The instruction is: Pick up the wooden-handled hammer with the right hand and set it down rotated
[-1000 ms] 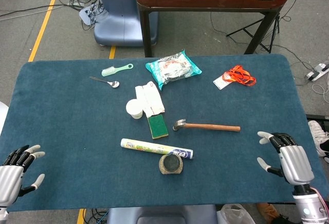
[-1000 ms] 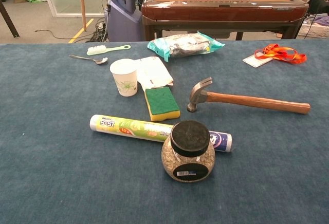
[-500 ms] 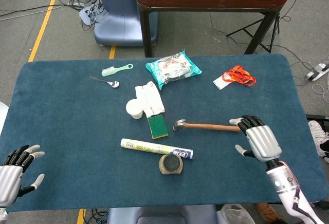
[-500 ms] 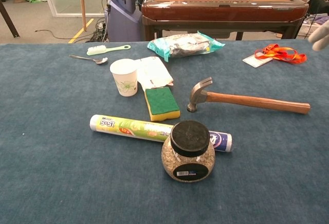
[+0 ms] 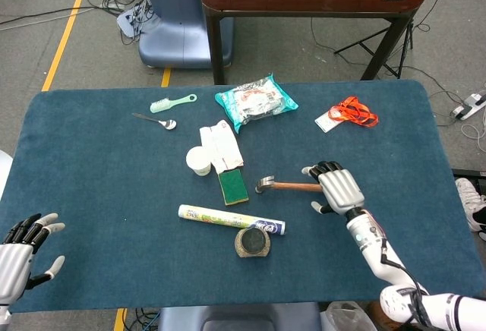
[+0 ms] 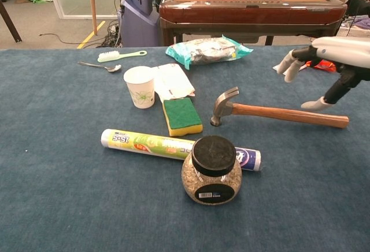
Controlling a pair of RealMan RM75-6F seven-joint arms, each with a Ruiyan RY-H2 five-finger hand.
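The wooden-handled hammer lies flat on the blue table, metal head to the left, handle pointing right. My right hand hovers over the far end of the handle with fingers spread and nothing in it; in the chest view it is above the handle, clear of it. My left hand is held open above the table's front left corner, far from the hammer, and does not show in the chest view.
A green sponge, a paper cup, a rolled tube and a black-lidded jar sit left of and in front of the hammer. An orange lanyard, a snack bag, a spoon and a brush lie farther back.
My right hand has swept from the table's front right edge leftward and inward, arriving over the hammer's handle. The hammer and my left hand have not moved.
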